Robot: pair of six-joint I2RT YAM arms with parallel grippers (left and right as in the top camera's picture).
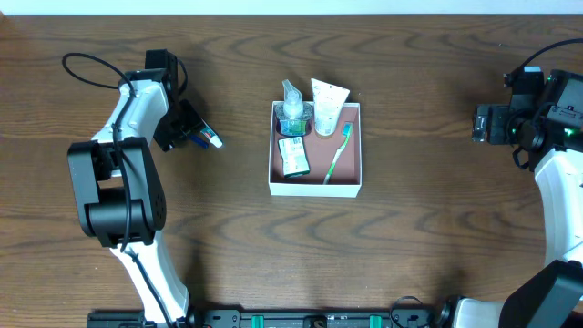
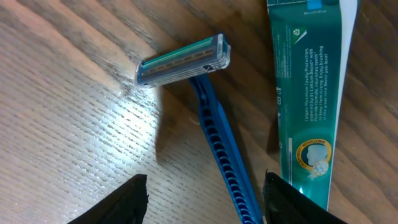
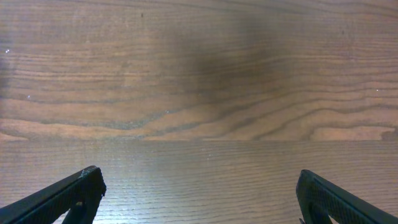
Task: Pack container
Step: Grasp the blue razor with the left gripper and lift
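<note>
The container [image 1: 346,173] is a square shallow white-walled box with a pink-brown inside, at the table's middle. It holds a clear bottle [image 1: 291,106], a white tube [image 1: 328,102], a green toothbrush [image 1: 337,151] and a green packet [image 1: 292,157]. My left gripper [image 1: 185,128] is open, low over the table to the left of the container. In the left wrist view its fingers [image 2: 204,190] straddle the handle of a blue razor [image 2: 214,127] that lies flat. A green toothpaste tube [image 2: 308,93] lies beside the razor. My right gripper [image 1: 483,123] is open and empty at the far right [image 3: 199,180].
Dark wood table [image 1: 437,228]. The razor and the tube peek out beside the left gripper in the overhead view [image 1: 209,139]. The arm bases stand at the front edge, left [image 1: 118,191] and right [image 1: 556,273].
</note>
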